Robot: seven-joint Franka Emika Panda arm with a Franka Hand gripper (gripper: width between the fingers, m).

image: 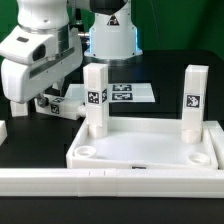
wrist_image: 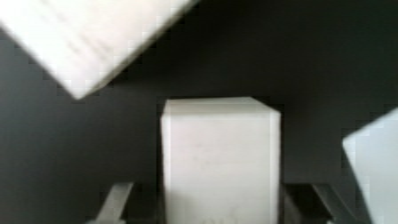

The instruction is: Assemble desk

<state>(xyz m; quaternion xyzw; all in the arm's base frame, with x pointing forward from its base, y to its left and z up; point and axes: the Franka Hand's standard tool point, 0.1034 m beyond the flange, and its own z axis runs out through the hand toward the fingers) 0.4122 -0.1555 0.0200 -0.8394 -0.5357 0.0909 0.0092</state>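
Beside the desk top (image: pixel 150 142), a loose leg (wrist_image: pixel 221 150) is clamped by the gripper (wrist_image: pixel 217 205); two seated legs (image: pixel 95 98) (image: pixel 194 98) are stood upright nearby.

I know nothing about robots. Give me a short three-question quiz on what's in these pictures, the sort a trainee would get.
1. How many upright legs stand in the desk top?
2. True or false: both front corner sockets already hold legs.
3. In the wrist view, what sits between the fingers of the gripper? A) a white leg B) the marker board C) nothing

Key: 1) two; 2) false, both are empty; 3) A
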